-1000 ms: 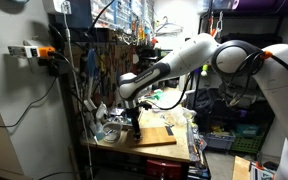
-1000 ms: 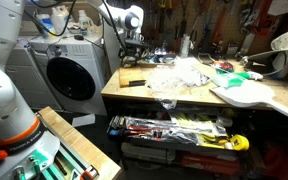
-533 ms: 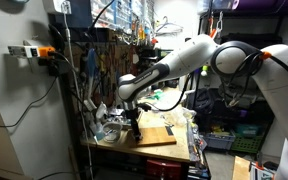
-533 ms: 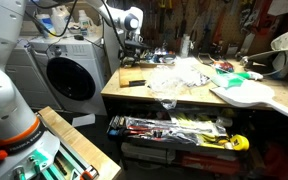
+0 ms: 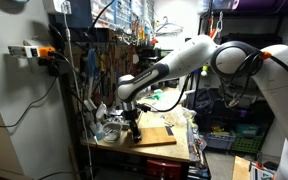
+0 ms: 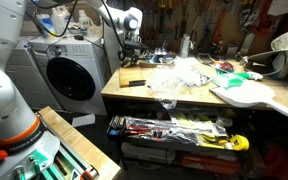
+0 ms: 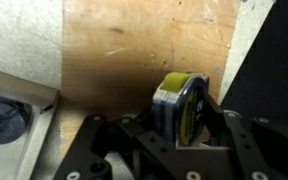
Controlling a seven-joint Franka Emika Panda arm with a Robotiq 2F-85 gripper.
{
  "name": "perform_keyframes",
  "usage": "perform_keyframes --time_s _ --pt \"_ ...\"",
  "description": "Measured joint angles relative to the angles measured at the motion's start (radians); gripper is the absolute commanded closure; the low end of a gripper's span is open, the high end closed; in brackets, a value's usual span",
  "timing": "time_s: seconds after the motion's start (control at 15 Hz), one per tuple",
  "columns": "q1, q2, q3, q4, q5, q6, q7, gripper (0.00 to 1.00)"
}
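In the wrist view a yellow-and-grey tape measure stands on edge between my fingers (image 7: 147, 131). My gripper (image 7: 182, 118) is shut on its two flat faces, just above a pale wooden board (image 7: 134, 50). In both exterior views the arm reaches down to the workbench. The gripper (image 5: 134, 130) hangs over the near corner of the board (image 5: 159, 137), and it shows small at the bench's far left corner (image 6: 132, 57). The tape measure itself is too small to make out in those views.
The workbench (image 6: 184, 97) carries crumpled clear plastic (image 6: 174, 73), small tools and a white flat shape (image 6: 249, 95). A washing machine (image 6: 69, 75) stands beside it, with an open tool drawer (image 6: 174, 128) below. A dark round object (image 7: 2, 115) lies left of the board.
The arm has stayed in place. The jaws have come together on the tape measure.
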Motion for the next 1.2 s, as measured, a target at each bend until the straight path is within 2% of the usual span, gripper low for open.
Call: perform_keyframes --time_s 0.07,0.33,0.53,0.8,1.2 --pt "0.0 -0.003 0.001 0.0 0.006 -0.007 -0.004 0.93" --pt "0.0 -0.013 0.0 -0.007 0.011 0.003 0.008 0.92" --pt "0.003 -0.046 -0.008 -0.037 0.002 0.051 0.079 0.92" --pt "0.036 -0.108 -0.034 -0.109 -0.085 0.139 0.27 0.92" --pt "0.14 -0.174 -0.064 -0.237 -0.317 0.199 0.638 0.92"
